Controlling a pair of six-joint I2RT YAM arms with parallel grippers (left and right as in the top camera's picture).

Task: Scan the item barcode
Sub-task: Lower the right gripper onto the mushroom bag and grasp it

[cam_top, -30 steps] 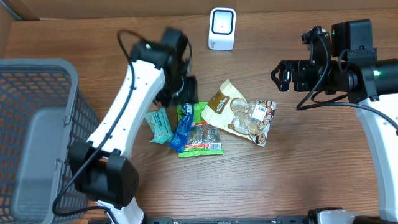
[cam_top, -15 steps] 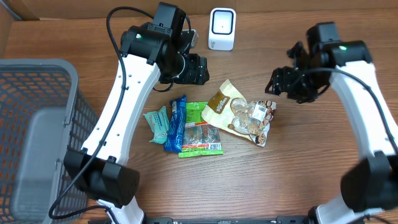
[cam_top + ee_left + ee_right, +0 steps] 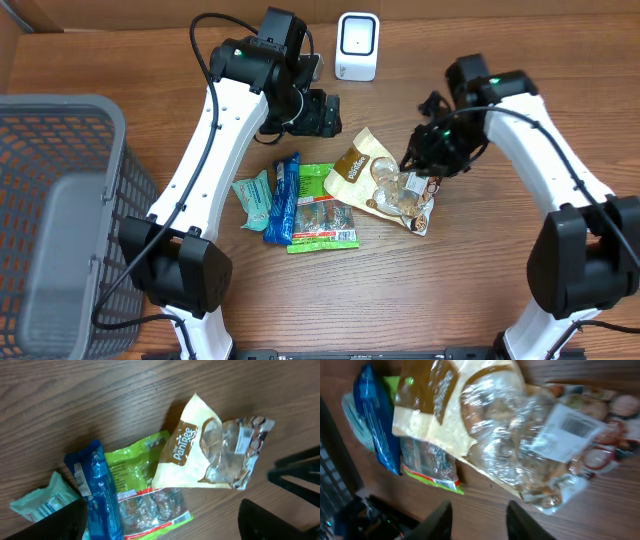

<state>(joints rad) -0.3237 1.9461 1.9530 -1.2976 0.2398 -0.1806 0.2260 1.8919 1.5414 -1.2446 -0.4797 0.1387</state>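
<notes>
A cream and brown snack bag point(image 3: 372, 178) with a clear window lies right of centre on the table, a white barcode label point(image 3: 570, 425) near its right end. My right gripper point(image 3: 422, 160) hovers over that end, and in the right wrist view the right gripper point(image 3: 479, 522) has its fingers a little apart over bare wood, holding nothing. My left gripper point(image 3: 322, 115) hangs above and left of the bag. In the left wrist view the left gripper point(image 3: 162, 530) is wide open and empty. The white scanner point(image 3: 357, 46) stands at the back.
A green packet point(image 3: 322, 212), a blue packet point(image 3: 286, 197) and a teal packet point(image 3: 255, 201) lie together left of the snack bag. A grey wire basket point(image 3: 60, 200) fills the left edge of the table.
My right arm swung in from the right to over the snack bag, its jaws narrowing. My left arm lifted back from the packets and opened wider; the blue packet lies straighter.
</notes>
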